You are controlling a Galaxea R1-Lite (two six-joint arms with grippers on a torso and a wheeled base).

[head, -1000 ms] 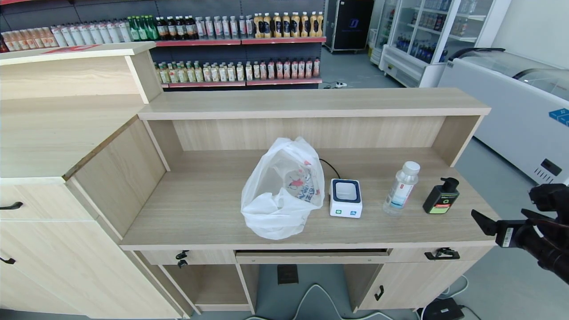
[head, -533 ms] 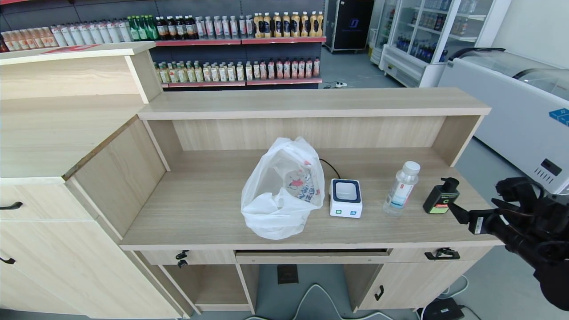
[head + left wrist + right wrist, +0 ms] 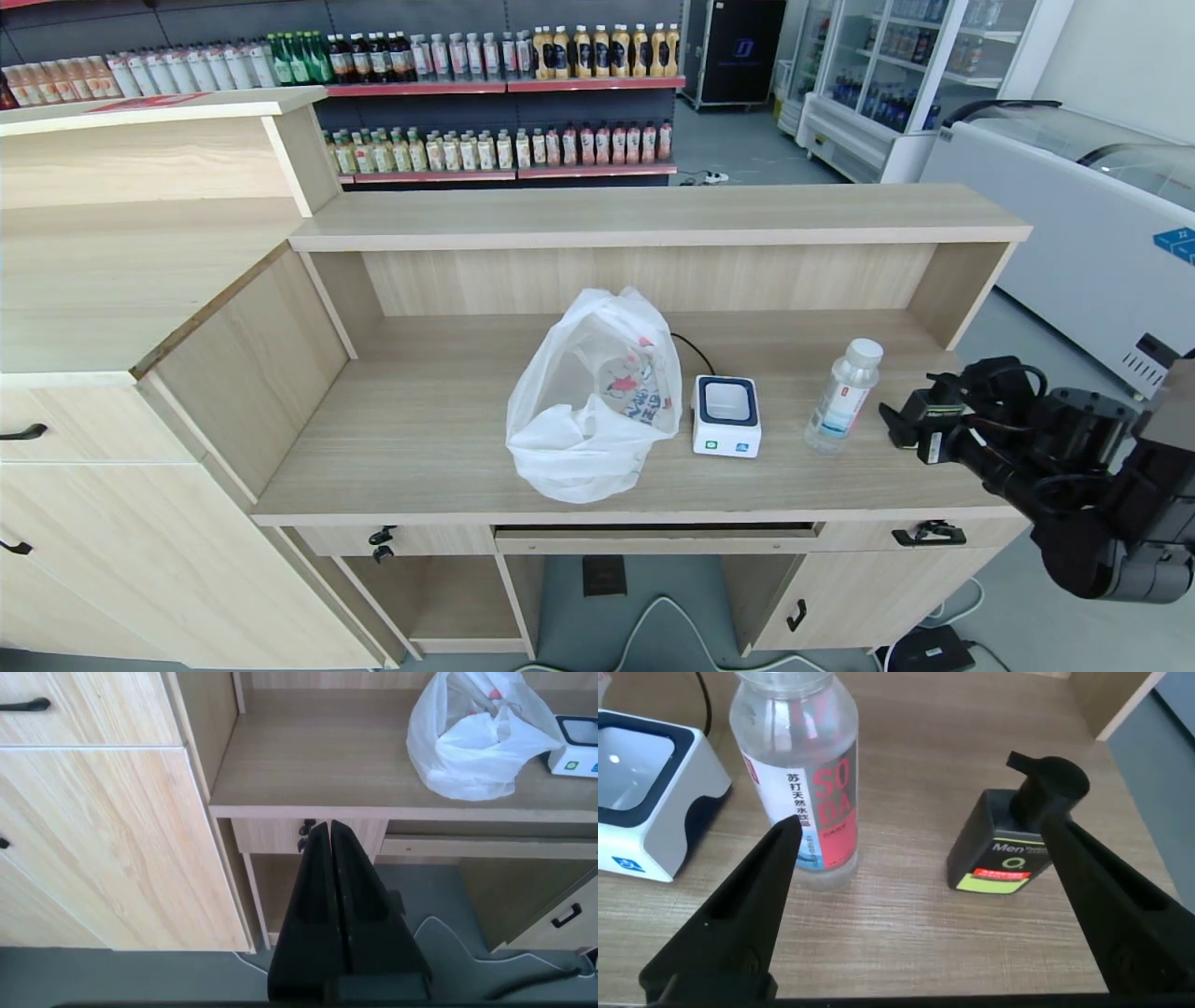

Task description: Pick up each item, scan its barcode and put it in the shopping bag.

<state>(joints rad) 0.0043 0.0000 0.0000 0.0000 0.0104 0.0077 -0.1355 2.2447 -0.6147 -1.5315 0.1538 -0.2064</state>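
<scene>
Jaws on the right gripper [image 3: 922, 826] are wide open and hold nothing. They sit low over the wooden counter [image 3: 420, 420], at the middle right of the head view. From the right wrist view, the black pump bottle [image 3: 1013, 835] stands just in front of one finger and is not yet between the two. The clear water bottle [image 3: 799, 784] stands just in front of the other finger. Both bottles stand straight up, so their long way runs up and down, and the open jaws come at them from the side. I think the water bottle is the one to grab. To get around it, the gripper needs to slide a little toward the counter's left end, away from the pump bottle.

Jaws on the left gripper [image 3: 329, 831] are pressed together with nothing in them. That gripper hangs high in front of the counter, well apart from both bottles, so the right arm is much nearer.

Counting now: one pump bottle, one water bottle, one white scanner [image 3: 725, 415] and one white shopping bag [image 3: 593, 401]. The scanner sits between the bag and the water bottle.
</scene>
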